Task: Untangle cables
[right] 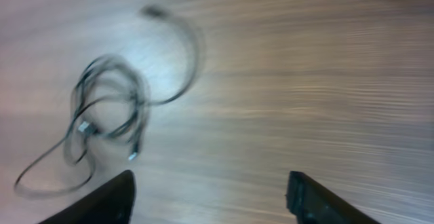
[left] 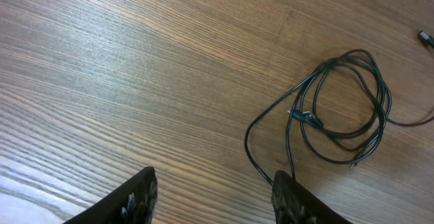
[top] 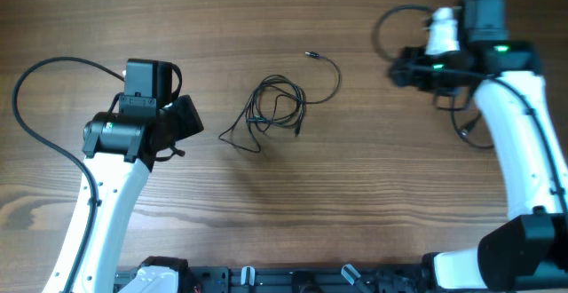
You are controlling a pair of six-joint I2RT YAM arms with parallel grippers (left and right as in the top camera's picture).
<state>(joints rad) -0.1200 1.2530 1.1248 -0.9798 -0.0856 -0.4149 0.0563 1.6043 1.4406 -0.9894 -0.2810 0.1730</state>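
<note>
The cables [top: 277, 106] are thin black cords looped in a loose tangle on the wooden table's middle. One cord curves out to a small plug [top: 311, 54] at the back. My left gripper [top: 185, 120] is open and empty, just left of the tangle. In the left wrist view the cables [left: 306, 117] lie ahead and right of the open fingers [left: 213, 197], and one strand runs right beside the right fingertip. My right gripper [top: 399, 69] is open and empty, well right of the tangle. The blurred right wrist view shows the cables [right: 108, 108] ahead of its left finger.
A thick black arm cable [top: 35, 80] loops over the table at the far left. Another [top: 390, 22] curls at the back right by the right wrist. The arms' black base [top: 266, 280] runs along the front edge.
</note>
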